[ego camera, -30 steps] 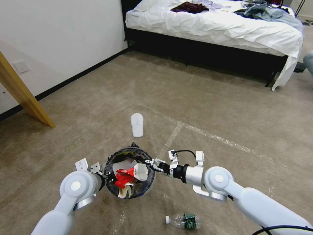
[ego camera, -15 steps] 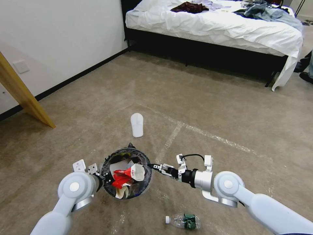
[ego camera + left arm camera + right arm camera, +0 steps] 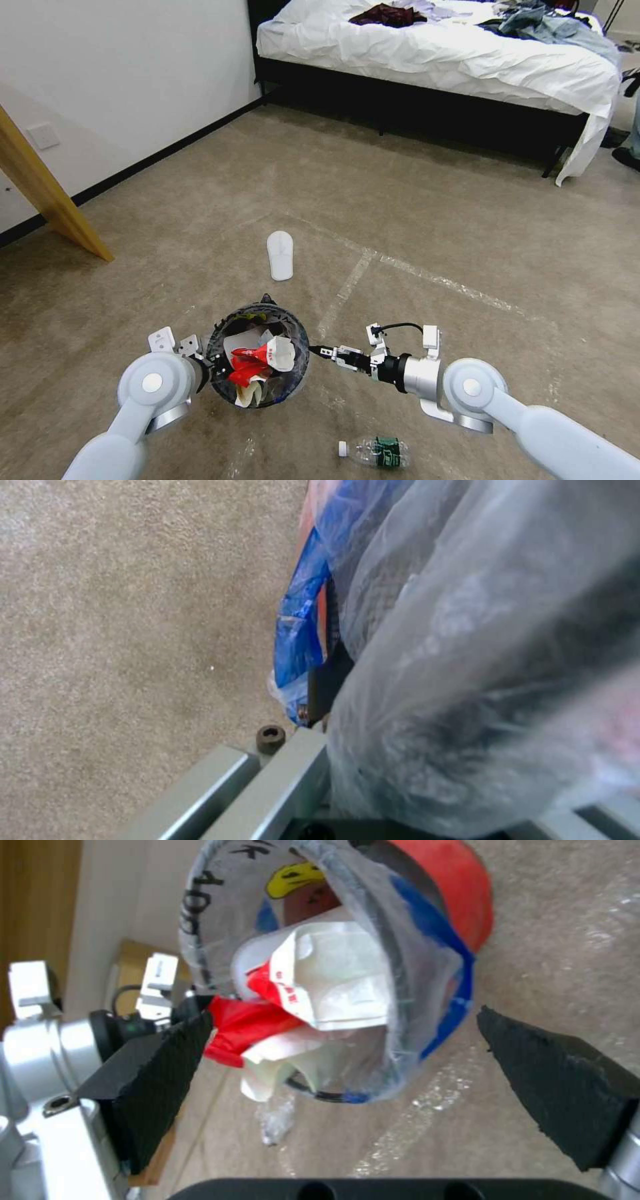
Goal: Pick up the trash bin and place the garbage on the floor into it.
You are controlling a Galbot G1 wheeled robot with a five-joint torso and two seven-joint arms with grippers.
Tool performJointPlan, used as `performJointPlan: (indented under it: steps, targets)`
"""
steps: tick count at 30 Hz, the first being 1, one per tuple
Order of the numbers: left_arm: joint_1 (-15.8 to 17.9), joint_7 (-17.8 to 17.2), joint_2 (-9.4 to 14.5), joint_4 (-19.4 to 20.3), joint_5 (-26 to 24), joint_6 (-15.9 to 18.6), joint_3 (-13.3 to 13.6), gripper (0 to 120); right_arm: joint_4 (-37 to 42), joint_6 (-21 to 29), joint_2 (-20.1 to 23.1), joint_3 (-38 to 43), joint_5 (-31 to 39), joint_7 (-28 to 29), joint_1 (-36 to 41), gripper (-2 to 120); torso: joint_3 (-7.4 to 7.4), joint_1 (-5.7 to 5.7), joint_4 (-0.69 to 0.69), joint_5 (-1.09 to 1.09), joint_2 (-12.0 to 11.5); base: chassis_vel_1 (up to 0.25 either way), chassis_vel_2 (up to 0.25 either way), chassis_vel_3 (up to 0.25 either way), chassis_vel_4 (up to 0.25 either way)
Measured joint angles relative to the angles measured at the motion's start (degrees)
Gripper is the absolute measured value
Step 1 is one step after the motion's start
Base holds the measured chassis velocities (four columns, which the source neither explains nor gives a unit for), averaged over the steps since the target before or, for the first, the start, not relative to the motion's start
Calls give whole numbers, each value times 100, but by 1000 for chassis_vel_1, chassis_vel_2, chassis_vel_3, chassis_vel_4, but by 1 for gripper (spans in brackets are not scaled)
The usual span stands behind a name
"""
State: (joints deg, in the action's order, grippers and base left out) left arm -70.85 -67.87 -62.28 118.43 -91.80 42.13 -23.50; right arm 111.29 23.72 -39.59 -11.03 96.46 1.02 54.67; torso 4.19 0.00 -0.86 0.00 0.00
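Note:
The trash bin (image 3: 220, 333), red with a clear blue-edged bag, hangs low over the floor (image 3: 433, 220). My left gripper (image 3: 215, 366) is shut on its near-left rim, and the left wrist view shows the bag (image 3: 467, 630) pressed close. Red wrappers and crumpled white paper (image 3: 261, 357) fill the bin (image 3: 460, 895). My right gripper (image 3: 320, 350) hovers just right of the rim, open and holding nothing, its pads (image 3: 160, 1065) wide apart (image 3: 343, 1017). More garbage lies on the floor: a white slipper (image 3: 280, 255) beyond the bin and a clear plastic bottle (image 3: 375, 451) with a green label near my base.
Whitish tape lines (image 3: 353, 277) cross the carpet ahead. A slanted wooden beam (image 3: 47, 193) leans by the left wall. A bed (image 3: 433, 47) with white sheets and clothes spans the back, with open carpet between it and me.
My right gripper has drawn back from above the bin to its right side, leaving white-and-red paper inside. The bin in my left gripper shifted slightly left.

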Motion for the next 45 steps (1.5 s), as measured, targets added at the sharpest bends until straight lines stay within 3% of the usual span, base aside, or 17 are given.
performJointPlan:
  steps: [8,15,17,24,29,35,37,40,45]
  targets:
    - [-34,2,-12,-7,28,0,7,0,0,32,105,66,-258,-68,108,100,0,0,0,0,0,0,0,0,0]
    - [-59,31,-16,-34,83,0,-1,0,-181,128,326,104,-1134,-340,270,100,0,0,0,0,0,0,0,0,0]
    - [-86,54,-3,-40,118,0,-9,0,-313,149,453,215,-1719,-592,452,100,0,0,1,1,0,0,0,0,0]
    - [-86,83,10,-63,175,0,6,0,-390,153,686,592,-2567,-893,971,100,0,0,0,0,0,0,0,0,0]
    - [-45,91,-21,-97,227,0,48,0,-565,-15,882,897,-3961,-1328,1441,100,0,0,-1,1,0,0,0,0,0]
    - [-49,110,-24,-111,267,0,51,0,-718,-147,991,866,-5033,-1742,1344,100,0,0,1,0,0,0,0,0,0]
    - [-55,139,-30,-126,303,0,43,0,-806,-230,1051,791,-5874,-2190,1165,100,0,0,2,1,0,0,0,0,0]
    - [-62,167,-47,-155,357,1,27,0,-806,-250,1144,735,-6415,-2572,1038,100,0,0,1,1,0,0,0,0,0]
    - [-76,243,-81,-198,484,1,10,0,-707,-256,1325,609,-6839,-3178,847,100,0,0,0,0,0,0,0,0,0]
